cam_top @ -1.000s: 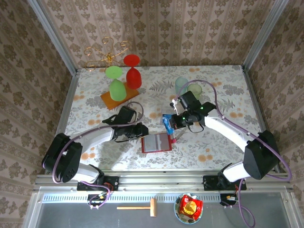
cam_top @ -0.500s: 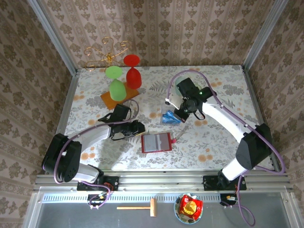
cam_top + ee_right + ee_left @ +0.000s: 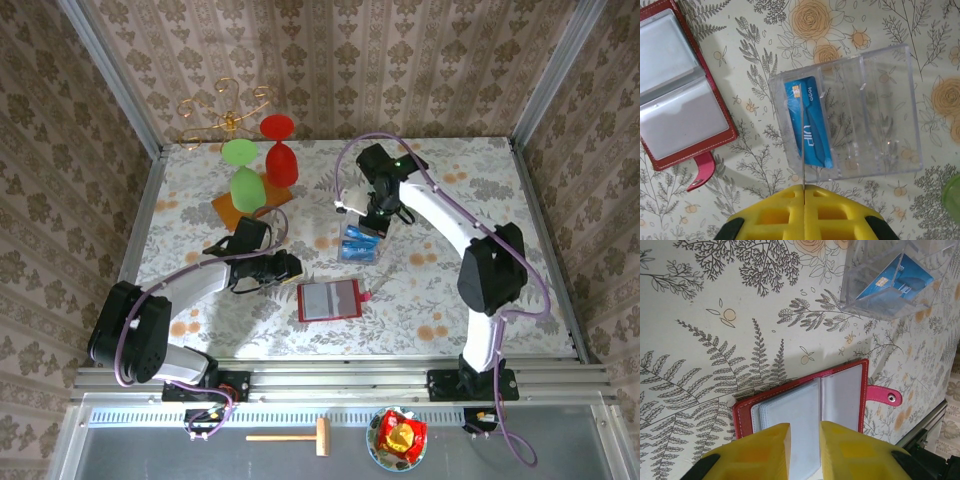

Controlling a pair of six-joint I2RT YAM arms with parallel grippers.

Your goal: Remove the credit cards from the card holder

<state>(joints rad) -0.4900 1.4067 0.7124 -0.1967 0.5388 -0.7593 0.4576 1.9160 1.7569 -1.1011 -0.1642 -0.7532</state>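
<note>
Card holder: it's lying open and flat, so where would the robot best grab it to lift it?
Probably by the small tab of the card holder, on its side nearer the right arm. The covers lie flat on the table, leaving little to pinch; the tab sticks out free, so coming from above there looks easiest.

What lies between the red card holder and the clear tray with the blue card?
Bare flowered tablecloth: the right wrist view shows the card holder and the clear tray lying apart, with open cloth between them.
</note>
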